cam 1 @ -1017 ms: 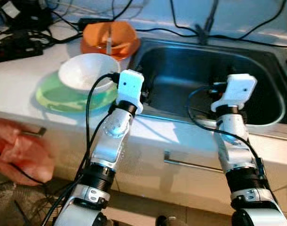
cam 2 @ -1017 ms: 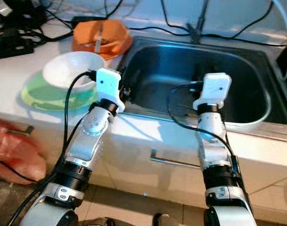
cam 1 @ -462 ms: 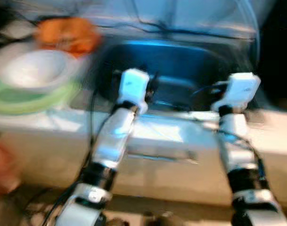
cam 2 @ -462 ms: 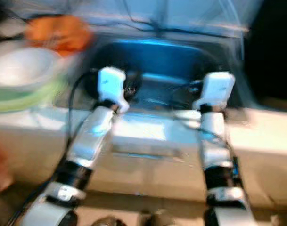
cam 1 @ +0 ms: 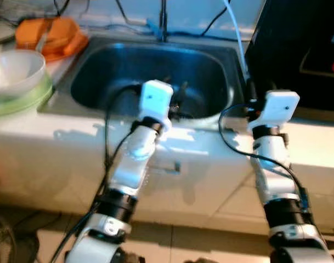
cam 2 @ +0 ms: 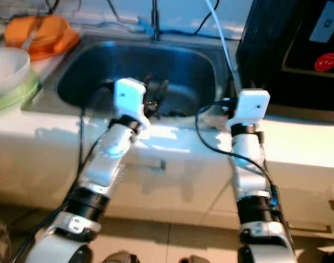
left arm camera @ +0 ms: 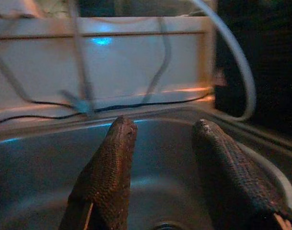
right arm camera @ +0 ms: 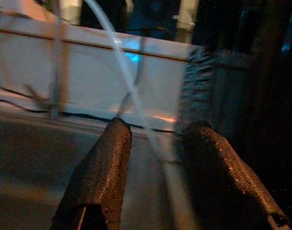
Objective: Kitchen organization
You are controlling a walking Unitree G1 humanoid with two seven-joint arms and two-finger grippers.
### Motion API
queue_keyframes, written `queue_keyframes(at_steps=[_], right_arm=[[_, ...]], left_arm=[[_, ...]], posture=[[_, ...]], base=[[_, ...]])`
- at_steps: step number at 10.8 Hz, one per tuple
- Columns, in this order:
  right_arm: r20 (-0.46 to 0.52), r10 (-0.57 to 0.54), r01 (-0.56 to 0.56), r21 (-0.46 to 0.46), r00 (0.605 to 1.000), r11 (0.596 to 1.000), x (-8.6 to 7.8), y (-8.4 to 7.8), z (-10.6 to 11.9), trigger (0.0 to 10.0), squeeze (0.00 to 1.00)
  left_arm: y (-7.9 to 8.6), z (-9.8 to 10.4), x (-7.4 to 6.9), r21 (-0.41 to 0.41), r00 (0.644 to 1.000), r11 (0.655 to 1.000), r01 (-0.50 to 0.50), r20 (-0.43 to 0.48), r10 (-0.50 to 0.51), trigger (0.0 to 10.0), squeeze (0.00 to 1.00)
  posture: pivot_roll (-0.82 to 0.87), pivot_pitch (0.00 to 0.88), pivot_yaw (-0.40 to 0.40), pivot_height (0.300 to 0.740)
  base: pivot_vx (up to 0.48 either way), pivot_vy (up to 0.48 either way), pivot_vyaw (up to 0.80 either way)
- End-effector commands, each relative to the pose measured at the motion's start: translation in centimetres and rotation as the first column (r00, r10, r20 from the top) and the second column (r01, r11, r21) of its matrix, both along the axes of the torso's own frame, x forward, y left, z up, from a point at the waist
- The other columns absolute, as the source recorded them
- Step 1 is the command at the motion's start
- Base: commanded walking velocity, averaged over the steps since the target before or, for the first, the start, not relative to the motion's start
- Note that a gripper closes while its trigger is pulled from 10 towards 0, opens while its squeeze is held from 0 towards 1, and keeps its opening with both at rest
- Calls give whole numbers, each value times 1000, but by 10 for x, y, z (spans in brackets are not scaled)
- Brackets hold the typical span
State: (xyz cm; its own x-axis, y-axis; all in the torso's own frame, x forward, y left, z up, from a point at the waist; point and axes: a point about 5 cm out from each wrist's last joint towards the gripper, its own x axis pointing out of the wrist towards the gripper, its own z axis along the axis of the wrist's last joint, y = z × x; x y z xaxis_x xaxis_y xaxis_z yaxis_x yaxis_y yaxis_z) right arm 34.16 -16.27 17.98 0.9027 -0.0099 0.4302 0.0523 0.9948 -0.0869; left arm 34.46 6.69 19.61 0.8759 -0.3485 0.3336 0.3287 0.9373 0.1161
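A steel sink (cam 1: pixel 101 60) lies straight ahead, set in a white counter (cam 1: pixel 51 139). My left gripper (left arm camera: pixel 162 127) hangs over the basin near its front rim, open, with nothing between its fingers (left arm camera: pixel 112 167). My right gripper (right arm camera: pixel 157 129) is held by the sink's right rim, also open and holding nothing. At the far left a white bowl (cam 1: pixel 13 68) rests on a green plate (cam 1: pixel 21 98). Behind them sits an orange dish (cam 1: pixel 49 35) with a utensil in it.
A black appliance (cam 1: pixel 298 49) stands on the counter to the right of the sink. A faucet (cam 1: pixel 163 22) rises behind the basin, and a white hose (cam 1: pixel 238 38) and dark cables run along the back wall. A drawer handle (cam 1: pixel 172 167) is below the counter's front edge.
The whole picture has shifted: the camera swung right, so the sink is now central and the black appliance has come into view. Both arms keep the same raised pose.
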Motion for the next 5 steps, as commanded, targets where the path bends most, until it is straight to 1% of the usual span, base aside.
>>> queue_keyframes(at_steps=[1, 2, 5], right_arm=[[22, -4, 4, -5, 1000, 1000, -1, -4, 4, 10000, 0], [22, -1, 1, -5, 1000, 1000, -1, -4, 4, 10000, 0], [16, 5, -5, 3, 1000, 1000, -1, -4, 2, 10000, 0]], left_arm=[[-6, 4, -2, -3, 999, 1000, 23, 23, -23, 10000, 0], [-6, 4, -2, -4, 999, 1000, 24, 24, -23, 10000, 0], [-7, 5, -3, -11, 999, 1000, 26, 29, -26, 10000, 0]], posture=[[-16, 88, 3, 740], [-16, 88, 3, 740], [-20, 87, 1, 740]], base=[[0, -386, 0], [0, -386, 0], [0, -469, 0]])
